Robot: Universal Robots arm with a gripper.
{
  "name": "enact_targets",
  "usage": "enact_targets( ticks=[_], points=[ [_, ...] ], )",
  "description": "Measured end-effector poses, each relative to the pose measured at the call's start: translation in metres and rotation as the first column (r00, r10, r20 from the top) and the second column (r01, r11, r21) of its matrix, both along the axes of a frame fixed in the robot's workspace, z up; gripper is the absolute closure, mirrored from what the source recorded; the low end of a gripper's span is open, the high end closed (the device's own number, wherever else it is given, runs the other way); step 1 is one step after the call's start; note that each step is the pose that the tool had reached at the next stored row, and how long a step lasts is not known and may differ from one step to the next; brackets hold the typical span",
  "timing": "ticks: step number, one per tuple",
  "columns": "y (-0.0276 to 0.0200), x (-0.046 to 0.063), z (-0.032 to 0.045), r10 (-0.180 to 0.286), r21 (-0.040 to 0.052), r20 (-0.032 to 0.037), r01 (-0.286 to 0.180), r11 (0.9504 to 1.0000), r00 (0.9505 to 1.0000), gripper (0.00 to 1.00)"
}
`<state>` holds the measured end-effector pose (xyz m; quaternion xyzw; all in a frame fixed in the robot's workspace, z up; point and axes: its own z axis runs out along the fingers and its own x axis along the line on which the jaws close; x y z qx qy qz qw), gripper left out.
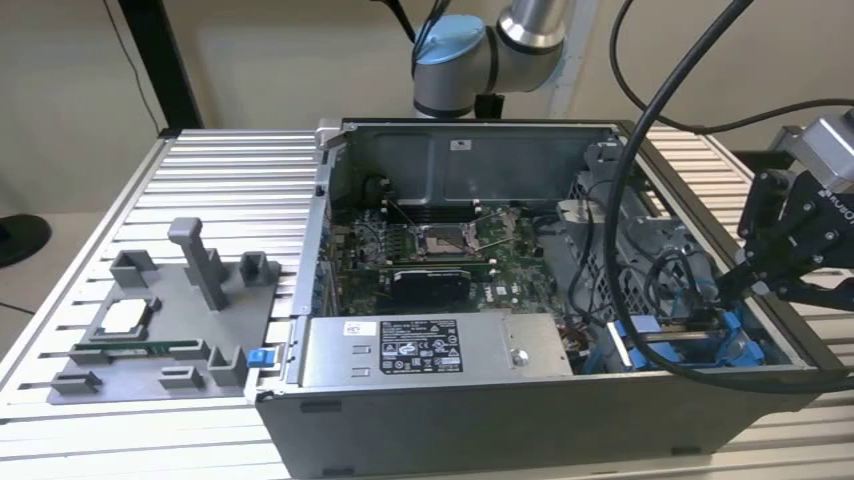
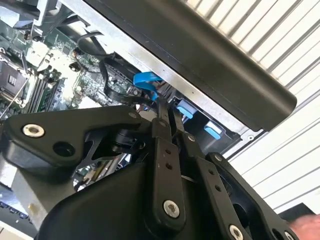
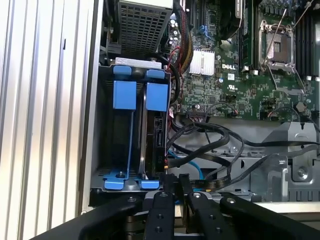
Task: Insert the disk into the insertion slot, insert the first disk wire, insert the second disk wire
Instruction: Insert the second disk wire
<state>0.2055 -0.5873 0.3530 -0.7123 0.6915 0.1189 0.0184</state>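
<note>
Black cables crowd space beside insertion slot.

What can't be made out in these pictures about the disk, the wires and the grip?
- Gripper tips: second wrist view, whether anything is pinched between them is too small to tell.
- Disk: first wrist view, edge-on in the insertion slot; seating depth unclear.
- Wire ends: exterior view, hidden behind the gripper.

Slatted metal table bears computer case, grey fixture.
</note>
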Motion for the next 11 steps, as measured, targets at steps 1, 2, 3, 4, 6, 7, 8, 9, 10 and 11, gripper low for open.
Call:
enact_targets(
  ticks=[1,2,3,4,6,7,8,9,10,11],
  points=[
    [0.0000,0.0000,0.0000,0.000,0.0001,0.0000,0.000,1.0000,1.0000,1.00],
    [0.0000,0.0000,0.0000,0.000,0.0002,0.0000,0.000,1.0000,1.0000,1.00],
    [0.0000,-0.0001,0.0000,0.000,0.0004,0.0000,0.000,1.0000,1.0000,1.00],
    [0.0000,-0.0001,0.0000,0.000,0.0007,0.0000,0.000,1.0000,1.0000,1.00],
    [-0.0001,-0.0005,0.0004,0.000,0.0021,0.0001,0.000,1.0000,1.0000,1.00],
    [-0.0001,-0.0012,0.0017,0.000,0.0040,0.0000,0.000,1.0000,1.0000,1.00],
    [-0.0001,-0.0021,0.0040,0.000,0.0066,0.0000,0.000,1.0000,1.0000,1.00],
    [0.0000,-0.0030,0.0060,0.000,0.0084,0.0000,0.000,1.0000,1.0000,1.00],
    [0.0000,-0.0042,0.0080,0.000,0.0099,0.0000,0.000,1.0000,1.0000,1.00],
    [0.0000,-0.0056,0.0097,0.000,0.0116,0.0001,0.000,0.9999,1.0000,1.00]
  ],
)
